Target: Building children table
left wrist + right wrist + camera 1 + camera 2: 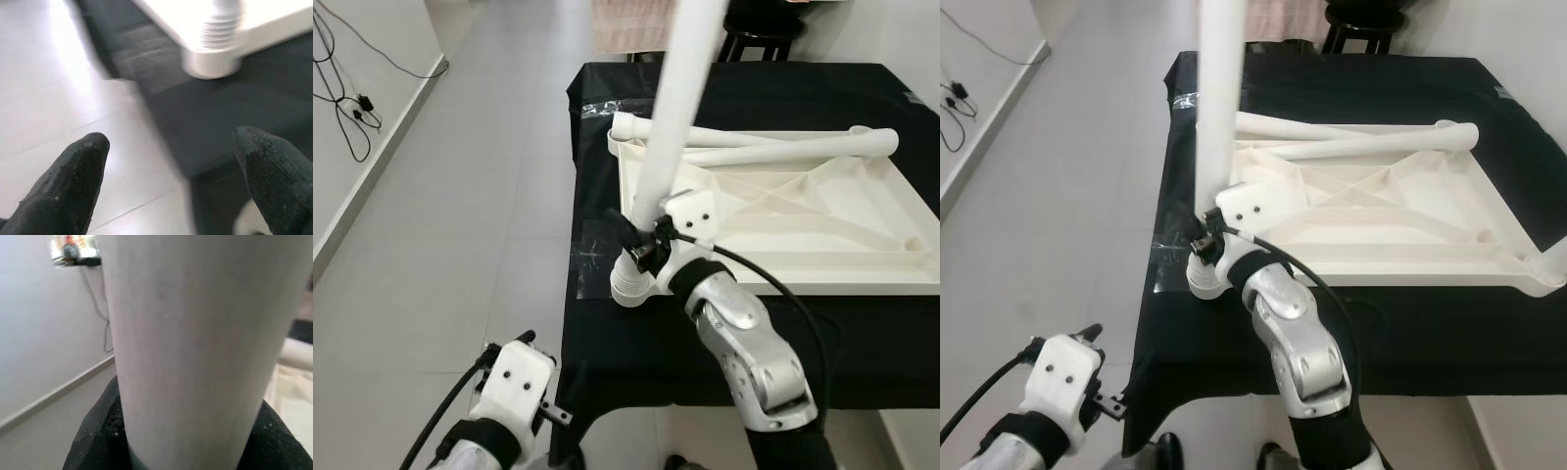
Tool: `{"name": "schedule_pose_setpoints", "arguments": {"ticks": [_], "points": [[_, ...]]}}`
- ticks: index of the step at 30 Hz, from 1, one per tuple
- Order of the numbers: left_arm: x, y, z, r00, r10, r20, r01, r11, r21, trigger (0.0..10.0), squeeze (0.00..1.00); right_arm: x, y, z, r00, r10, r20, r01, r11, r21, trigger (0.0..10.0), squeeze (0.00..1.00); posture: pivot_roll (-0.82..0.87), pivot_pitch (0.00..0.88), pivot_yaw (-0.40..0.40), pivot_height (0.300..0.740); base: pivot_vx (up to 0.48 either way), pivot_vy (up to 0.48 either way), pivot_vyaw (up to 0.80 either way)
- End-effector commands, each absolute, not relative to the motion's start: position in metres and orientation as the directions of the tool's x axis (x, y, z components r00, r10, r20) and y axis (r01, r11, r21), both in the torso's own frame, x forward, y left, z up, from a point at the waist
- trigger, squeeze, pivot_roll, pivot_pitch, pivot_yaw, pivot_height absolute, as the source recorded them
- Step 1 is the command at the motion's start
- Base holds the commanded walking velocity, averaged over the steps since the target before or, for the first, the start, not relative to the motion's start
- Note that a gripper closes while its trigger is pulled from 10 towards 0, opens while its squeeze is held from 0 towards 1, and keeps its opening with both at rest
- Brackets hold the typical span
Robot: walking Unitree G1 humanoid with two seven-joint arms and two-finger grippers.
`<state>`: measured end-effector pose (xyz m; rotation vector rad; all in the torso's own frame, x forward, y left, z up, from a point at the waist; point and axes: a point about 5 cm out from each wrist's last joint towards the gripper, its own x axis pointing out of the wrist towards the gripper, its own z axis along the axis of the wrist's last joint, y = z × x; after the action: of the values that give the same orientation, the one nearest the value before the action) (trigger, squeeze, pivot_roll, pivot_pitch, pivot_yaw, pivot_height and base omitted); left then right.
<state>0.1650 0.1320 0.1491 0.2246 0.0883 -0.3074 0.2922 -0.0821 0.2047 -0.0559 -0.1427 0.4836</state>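
Note:
A white plastic tabletop [803, 220] lies upside down on a black-covered table [754, 88]. A white table leg [671, 108] stands upright in the near left corner socket [631, 279]. My right gripper [641, 235] is shut on this leg just above the socket; the leg [190, 347] sits between its fingers [93, 440]. Two more white legs [773, 145] lie across the far side of the tabletop. My left gripper [171, 181] hangs open beside the table's near left corner, over the floor, facing the threaded socket [217, 44].
Grey tiled floor [460, 225] stretches to the left of the table. Black cables [342, 98] lie along the left wall. A dark stool [759, 34] and a beige cloth [626, 24] stand behind the table. The tabletop's near right corner [1552, 264] rests on the table at the right.

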Motion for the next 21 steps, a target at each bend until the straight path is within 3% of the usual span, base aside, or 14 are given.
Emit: {"name": "schedule_pose_setpoints", "arguments": {"ticks": [1,13,21], "points": [[0.164,0.133,0.144,0.945,-0.293,-0.147,0.32,0.922,0.218,10.0,0.0,0.289,-0.078,0.169,0.874,0.484,-0.046,-0.485,0.873,-0.048,10.0,0.0,0.06,0.195,-0.01,0.74,0.0,0.0,0.0],[0.169,0.133,0.146,0.946,-0.296,-0.132,0.319,0.921,0.224,10.0,0.0,0.3,-0.075,0.179,0.838,0.544,-0.044,-0.545,0.83,-0.119,10.0,0.0,0.07,0.192,-0.004,0.74,0.0,0.0,0.0],[0.172,0.134,0.146,0.949,-0.29,-0.122,0.311,0.923,0.227,10.0,0.0,0.311,-0.058,0.196,0.616,0.786,-0.043,-0.781,0.603,-0.161,10.0,0.0,0.07,0.19,-0.002,0.74,0.0,0.0,0.0]]}}
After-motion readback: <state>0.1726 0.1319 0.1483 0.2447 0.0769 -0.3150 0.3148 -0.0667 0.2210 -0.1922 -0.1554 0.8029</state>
